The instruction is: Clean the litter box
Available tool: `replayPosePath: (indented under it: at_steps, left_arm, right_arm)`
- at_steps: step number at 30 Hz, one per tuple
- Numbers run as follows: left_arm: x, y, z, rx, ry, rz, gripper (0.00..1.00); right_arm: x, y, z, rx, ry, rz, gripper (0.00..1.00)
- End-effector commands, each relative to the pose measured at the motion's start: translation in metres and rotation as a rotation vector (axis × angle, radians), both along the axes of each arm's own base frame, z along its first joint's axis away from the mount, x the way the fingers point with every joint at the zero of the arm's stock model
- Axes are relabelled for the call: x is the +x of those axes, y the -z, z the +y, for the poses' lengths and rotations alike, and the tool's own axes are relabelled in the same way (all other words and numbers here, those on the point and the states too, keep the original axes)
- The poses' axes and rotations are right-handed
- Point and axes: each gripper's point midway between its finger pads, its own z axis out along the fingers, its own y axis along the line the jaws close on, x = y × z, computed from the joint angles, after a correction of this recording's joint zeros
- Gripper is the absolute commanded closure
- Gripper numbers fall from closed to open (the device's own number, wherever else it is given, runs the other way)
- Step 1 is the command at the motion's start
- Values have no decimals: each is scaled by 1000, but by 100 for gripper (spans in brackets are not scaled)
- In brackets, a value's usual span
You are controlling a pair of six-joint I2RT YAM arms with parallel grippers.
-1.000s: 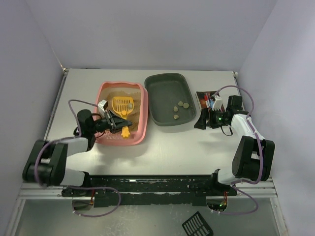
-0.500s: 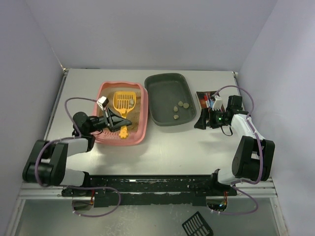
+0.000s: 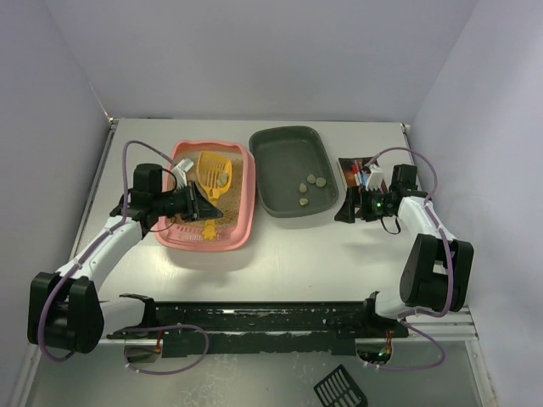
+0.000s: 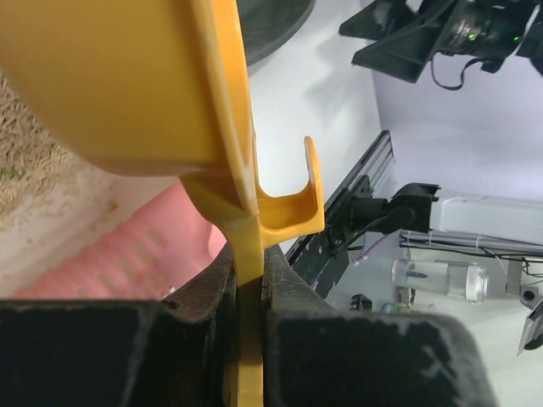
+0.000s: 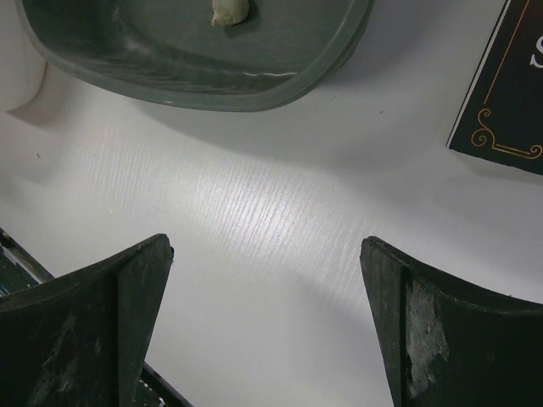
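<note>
1. The litter box (image 3: 208,243) sits left of centre on the bench (image 3: 297,254), with sandy litter inside.
2. The yellow scoop (image 3: 212,172) has its head over the far half of the litter. Its handle runs back toward the near-left.
3. Your left claw (image 3: 193,203) is clamped on that handle. The wrist view shows the yellow strip pinched between both pads (image 4: 339,348), with the pink slotted rim below.
4. You look to be mid-scoop, with the head raised clear of the sand and ready to carry. A greyish lump may lie in it, but it is too small to be sure.
5. The next move calls for keeping the head level as you swing it right. It must cross the box's right wall and the near rim of the grey tray (image 3: 293,140) before you tip it out. Tilt early and the load falls back into the sand or onto the bench.
6. The grey tray stands just beside the box on the right, with four clumps (image 3: 311,182) in its near-right part.
7. Your right claw (image 5: 263,254) hangs spread wide and empty, low over bare bench by the tray's near-right corner. A dark card (image 5: 509,85) lies just beyond it.
8. Nothing blocks the path except the two adjoining rims, and the right arm is clear of it.
</note>
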Motion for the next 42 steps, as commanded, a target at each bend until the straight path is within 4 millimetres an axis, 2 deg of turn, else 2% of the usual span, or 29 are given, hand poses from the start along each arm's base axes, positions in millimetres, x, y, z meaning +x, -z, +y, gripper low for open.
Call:
replayPosePath:
  at_steps: [1,5,7,11,13,16,22,24,27,29,32,37,42]
  left_arm:
    - [0,-10,3,63,22,-50,93]
    - [14,-30,-4,43,3,-72,93]
    - [27,-33,-5,76,-31,-78,93]
    - [52,-44,-25,89,-44,-90,93]
    - [68,-35,-38,137,-49,-52,93]
    - [86,-10,-58,265,-32,38,93]
    - [110,24,-102,350,31,85,93]
    - [119,43,-110,432,23,103,93]
    - [129,72,-110,657,-10,115,93]
    - [137,76,-117,798,-39,46,93]
    - [139,83,-131,950,-46,-35,93]
    - [135,89,-133,1152,-43,-121,93]
    - [126,92,-133,1252,-22,-177,93]
  right_arm:
    - [7,-5,-1,-14,1,-25,6]
    - [9,-8,-1,-6,0,-27,6]
    - [9,-10,1,4,-8,-29,6]
    - [9,-9,1,4,-8,-27,6]
    - [8,-11,1,8,-8,-30,6]
    - [7,-17,4,37,-18,-40,6]
    - [7,-28,-1,47,-10,-71,6]
    - [7,-32,-4,55,-1,-82,6]
    - [7,-39,-7,76,7,-94,6]
    - [5,-40,-8,90,8,-96,6]
    - [6,-40,-9,99,9,-89,6]
    - [6,-39,-9,96,10,-89,6]
    - [6,-40,-10,93,12,-91,6]
